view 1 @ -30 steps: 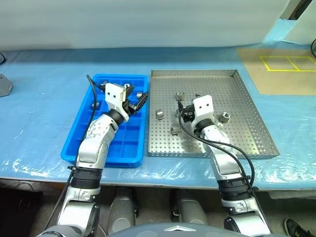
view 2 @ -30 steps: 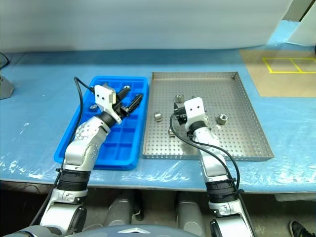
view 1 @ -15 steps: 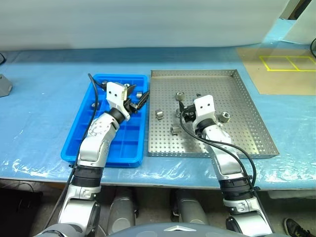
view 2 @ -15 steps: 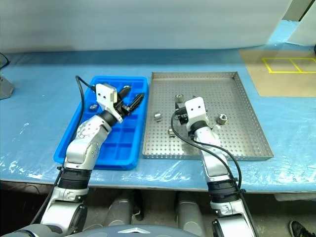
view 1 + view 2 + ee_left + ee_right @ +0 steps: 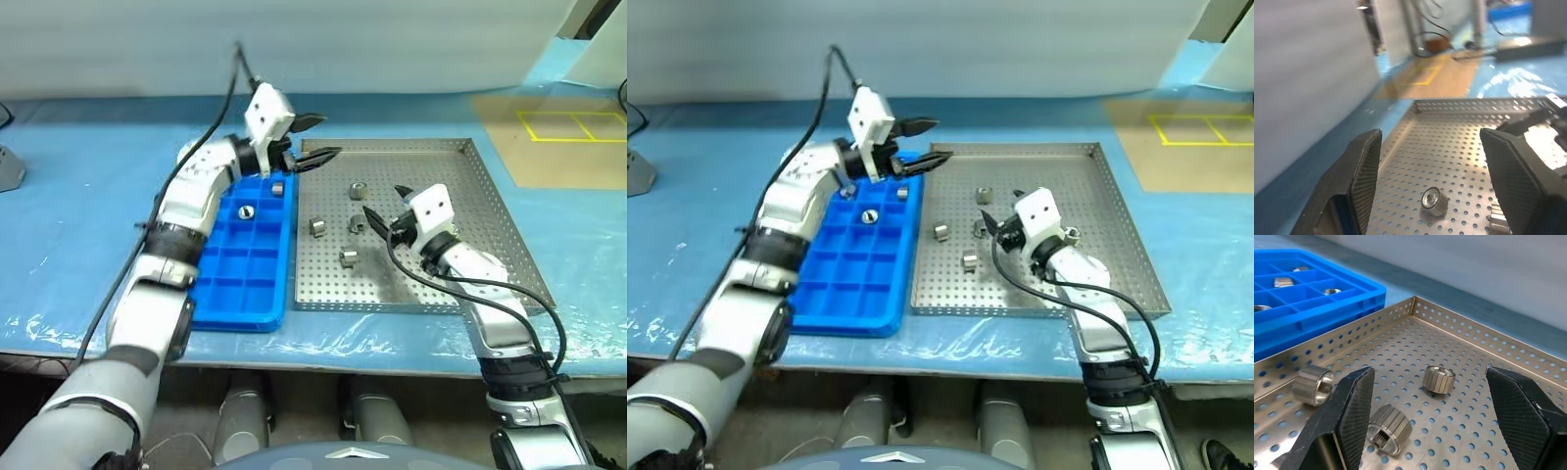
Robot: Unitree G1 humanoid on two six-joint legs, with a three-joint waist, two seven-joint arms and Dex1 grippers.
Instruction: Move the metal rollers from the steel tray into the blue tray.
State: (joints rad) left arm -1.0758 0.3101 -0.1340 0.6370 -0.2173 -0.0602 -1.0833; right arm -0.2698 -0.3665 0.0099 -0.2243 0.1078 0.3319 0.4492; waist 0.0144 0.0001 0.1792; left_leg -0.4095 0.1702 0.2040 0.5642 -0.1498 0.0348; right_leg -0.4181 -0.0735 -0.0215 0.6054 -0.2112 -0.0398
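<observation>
- Sitting on a blue plastic-film-covered bench: steel tray (image 5: 490,245), square, dull grey metal, floor punched w/ rows of small round holes, low raised rim all round.
- Blue tray (image 5: 230,284) lies just beside it on the robot's left, edges nearly touching; glossy bright-blue plastic, moulded grid of small square pockets.
- Metal rollers (image 5: 359,190): short shiny silver cylinders w/ dark hollow centres, some ribbed on the outside. Four lie loose on the steel tray floor, in its left-centre part, apart from one another.
- Rollers also in the blue tray: one (image 5: 278,188) in a far-row pocket by the steel-tray side, one (image 5: 246,211) a row nearer; right wrist view shows a few more far-end pockets filled, exact count unclear.
- Left gripper (image 5: 312,139): two black tapered fingers w/ cross-hatched pads, spread wide, nothing between them. Raised above the seam between both trays at the far end, pointing across over the steel tray's far-left corner.
- Right gripper (image 5: 384,203): fingers spread apart, empty, low over the steel tray, pointing toward the roller cluster; one roller (image 5: 1439,379) lies between the pads in its wrist view, untouched.
- Tan bench-top patch w/ yellow tape squares (image 5: 573,125) beyond the tray, far right.
</observation>
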